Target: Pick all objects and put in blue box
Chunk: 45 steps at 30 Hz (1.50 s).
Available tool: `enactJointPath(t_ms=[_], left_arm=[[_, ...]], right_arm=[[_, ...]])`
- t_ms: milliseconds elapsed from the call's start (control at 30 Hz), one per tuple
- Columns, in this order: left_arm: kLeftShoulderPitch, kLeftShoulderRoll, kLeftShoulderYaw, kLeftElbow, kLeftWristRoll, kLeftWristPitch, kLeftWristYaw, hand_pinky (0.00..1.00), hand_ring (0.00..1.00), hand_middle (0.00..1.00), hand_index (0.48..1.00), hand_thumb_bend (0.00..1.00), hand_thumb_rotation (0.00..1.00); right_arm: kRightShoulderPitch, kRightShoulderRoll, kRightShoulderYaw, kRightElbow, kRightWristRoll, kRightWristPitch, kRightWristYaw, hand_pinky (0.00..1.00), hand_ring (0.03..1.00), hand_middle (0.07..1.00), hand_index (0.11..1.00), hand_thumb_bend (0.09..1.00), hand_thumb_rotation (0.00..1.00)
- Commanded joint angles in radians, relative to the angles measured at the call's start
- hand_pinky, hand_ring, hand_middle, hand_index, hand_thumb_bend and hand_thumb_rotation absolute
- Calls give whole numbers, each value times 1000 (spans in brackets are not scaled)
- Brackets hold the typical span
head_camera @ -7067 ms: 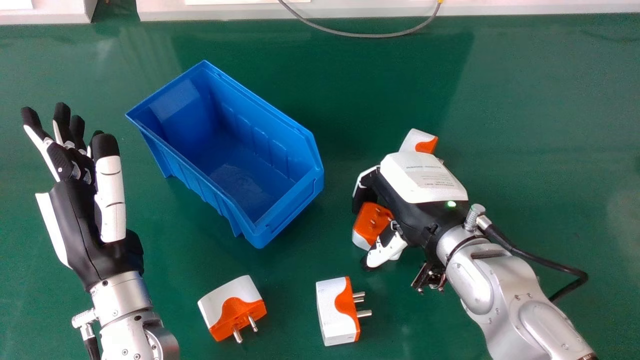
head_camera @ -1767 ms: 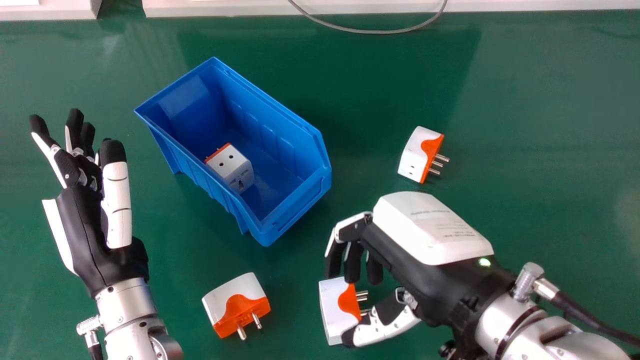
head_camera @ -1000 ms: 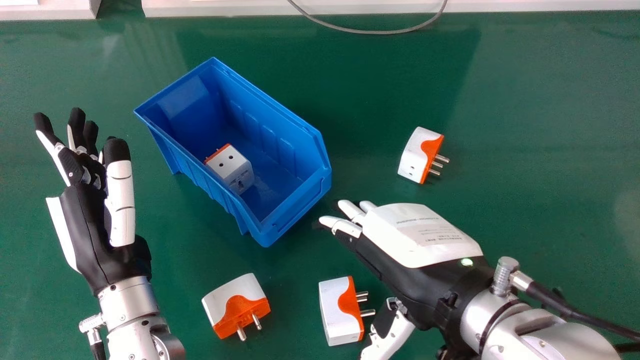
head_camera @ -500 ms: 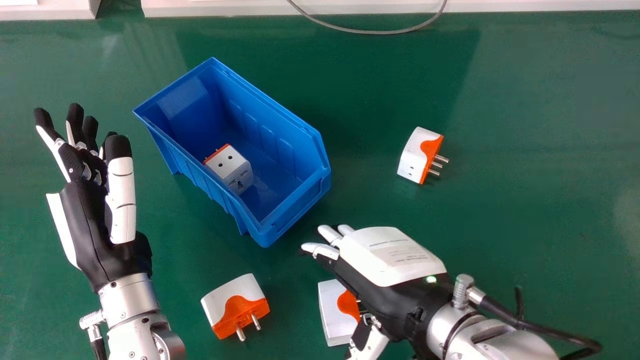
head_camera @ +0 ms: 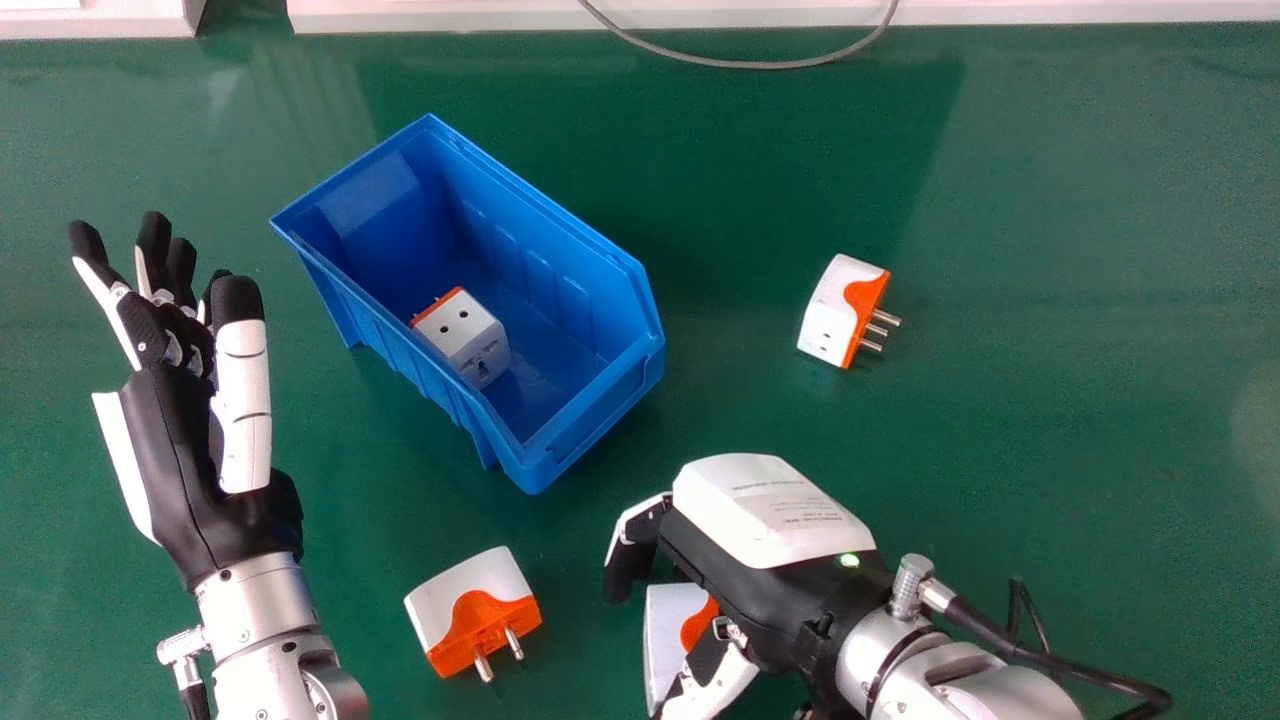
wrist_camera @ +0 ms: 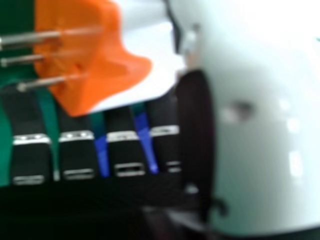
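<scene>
Between thumb [head_camera: 715,684] and right fingers [head_camera: 630,562], white-and-orange plug adapter [head_camera: 668,632], fingers curled round it

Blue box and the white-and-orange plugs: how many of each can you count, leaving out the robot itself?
Blue box: 1
Plug inside it: 1
Plugs outside it: 3
Total: 5

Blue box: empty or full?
Neither: one white-and-orange plug adapter lies inside the blue box, with bare box floor showing beside it.
</scene>
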State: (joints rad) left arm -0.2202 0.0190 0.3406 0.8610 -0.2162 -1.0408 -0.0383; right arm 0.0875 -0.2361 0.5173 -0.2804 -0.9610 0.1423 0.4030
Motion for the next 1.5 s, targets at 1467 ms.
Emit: enactJointPath(t_ms=[1467], left_arm=[[-24, 9, 4, 13, 21, -23, 39, 906, 961, 959, 961, 745, 700]], right_arm=[[-179, -7, -217, -192, 165, -161, -260, 350, 447, 484, 513, 500, 0]])
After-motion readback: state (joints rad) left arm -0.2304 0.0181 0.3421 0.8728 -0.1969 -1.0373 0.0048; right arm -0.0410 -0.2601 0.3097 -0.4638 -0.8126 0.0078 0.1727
